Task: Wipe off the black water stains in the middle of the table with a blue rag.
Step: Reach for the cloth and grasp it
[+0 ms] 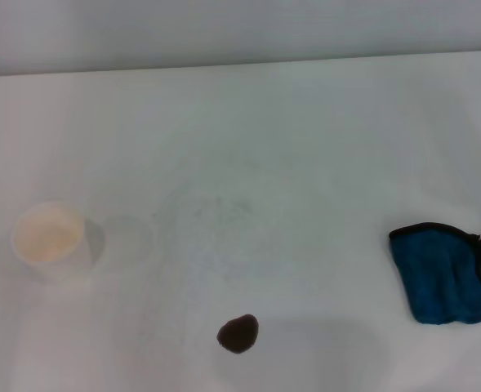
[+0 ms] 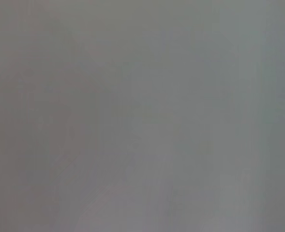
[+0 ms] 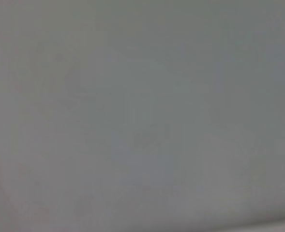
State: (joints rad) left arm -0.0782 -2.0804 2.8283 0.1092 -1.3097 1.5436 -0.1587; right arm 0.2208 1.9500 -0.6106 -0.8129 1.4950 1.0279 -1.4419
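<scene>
Rag: the blue rag (image 1: 445, 274) lies folded at the worktop's (image 1: 305, 147) right edge.
Stain: one black water stain (image 1: 238, 333) near front-centre.
Jaws: neither arm visible; state unknown.
Tip: pinch the rag's bunched middle.

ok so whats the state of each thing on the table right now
blue rag: folded, lying flat near the table's right edge, not held
black water stain: unwiped, one dark blob near the front
paper cup: upright, open mouth up, on the left
table: white, faint grey smudges mid-surface
</scene>
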